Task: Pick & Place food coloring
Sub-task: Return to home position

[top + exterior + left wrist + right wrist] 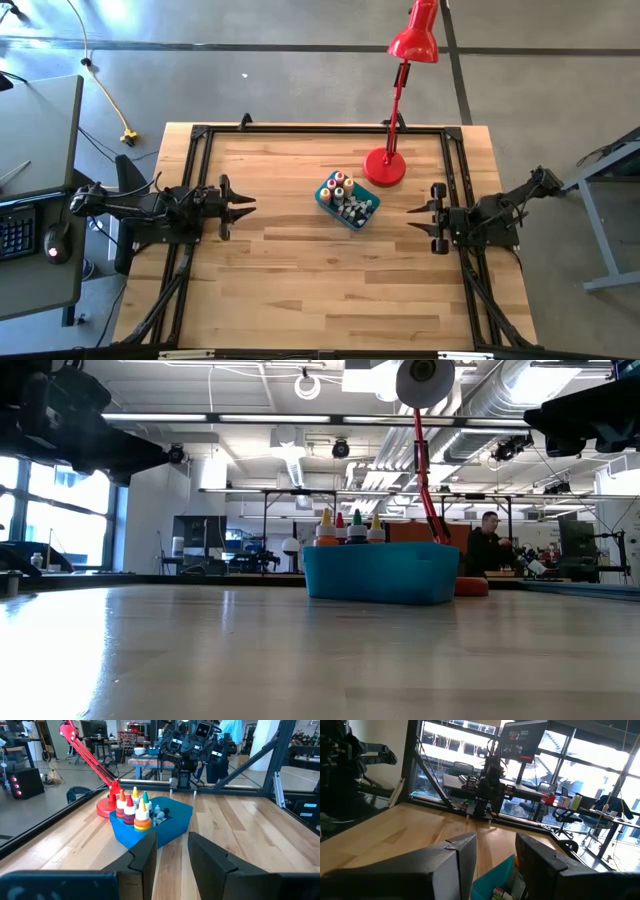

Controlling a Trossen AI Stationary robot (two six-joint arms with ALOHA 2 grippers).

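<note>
**Food coloring gathered in the tub, arms at the bench sides.**
The food coloring bottles (338,186) stand in the teal tub (322,198) near the middle of the bench (300,290), just beside the red lamp (385,167); some pale ones apparently lie flat. The left tool (250,207) and right tool (410,218), at opposite side edges, are released and empty.

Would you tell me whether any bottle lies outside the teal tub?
No, the high view shows every bottle inside the tub.

Teal tub (491,880) beyond parted jaws
</note>
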